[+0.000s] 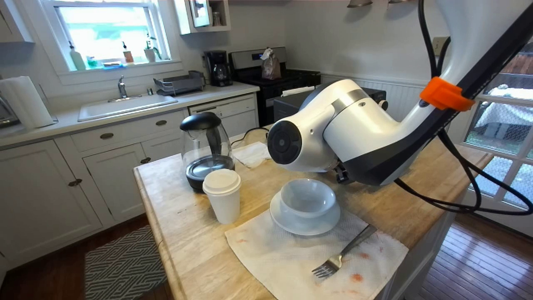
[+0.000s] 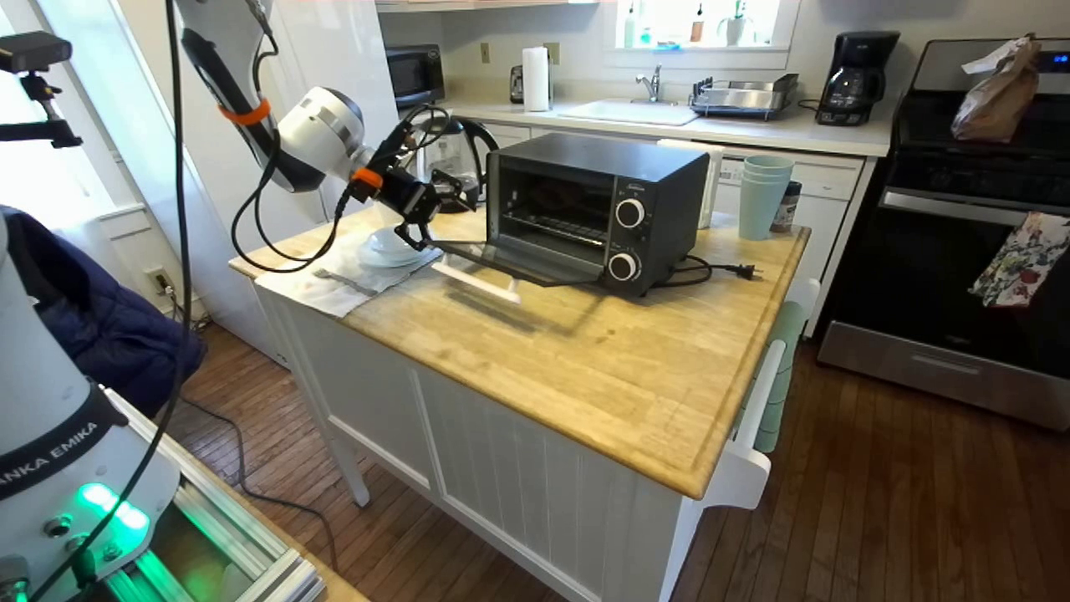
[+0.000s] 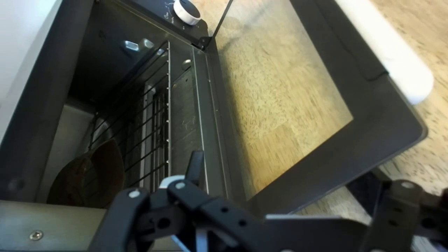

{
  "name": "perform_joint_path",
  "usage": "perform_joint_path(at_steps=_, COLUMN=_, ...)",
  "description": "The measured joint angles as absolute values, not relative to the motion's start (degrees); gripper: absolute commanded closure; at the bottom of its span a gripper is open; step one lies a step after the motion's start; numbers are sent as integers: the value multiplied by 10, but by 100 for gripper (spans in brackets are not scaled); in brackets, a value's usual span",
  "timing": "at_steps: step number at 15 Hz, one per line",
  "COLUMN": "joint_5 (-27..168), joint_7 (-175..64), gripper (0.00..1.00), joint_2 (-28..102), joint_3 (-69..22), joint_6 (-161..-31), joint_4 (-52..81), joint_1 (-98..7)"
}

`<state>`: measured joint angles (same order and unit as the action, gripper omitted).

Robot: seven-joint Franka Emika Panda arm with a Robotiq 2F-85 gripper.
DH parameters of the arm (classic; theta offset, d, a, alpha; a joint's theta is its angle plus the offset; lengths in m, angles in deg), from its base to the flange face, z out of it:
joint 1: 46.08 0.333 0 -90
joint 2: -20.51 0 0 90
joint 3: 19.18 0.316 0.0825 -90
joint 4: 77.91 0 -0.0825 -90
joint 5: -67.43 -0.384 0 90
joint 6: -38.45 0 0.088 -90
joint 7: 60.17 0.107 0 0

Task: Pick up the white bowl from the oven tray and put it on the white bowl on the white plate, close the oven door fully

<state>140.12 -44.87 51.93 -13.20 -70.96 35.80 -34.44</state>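
Since bowl [image 1: 308,196] sits over plate [image 1: 306,228], I'd call stacking likely done, though can't tell single bowl from nested pair. Oven door [image 2: 522,261] hangs open: full closing remains. My jaws spread wide, gripping nothing, near it.

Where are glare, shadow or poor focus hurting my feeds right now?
In both exterior views, the window glares nearly white; in an exterior view, the open oven door casts a soft shadow on the tabletop; in the wrist view, the oven's inside is largely dark with a few glints, and the gripper fingers look slightly soft.
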Motion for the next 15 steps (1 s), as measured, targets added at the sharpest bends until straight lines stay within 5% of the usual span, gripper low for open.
perform_joint_path(at_steps=15, joint_5=1435, joint_7=-436, gripper=0, joint_2=475, joint_3=-133, joint_6=-710, joint_4=358, joint_1=-351)
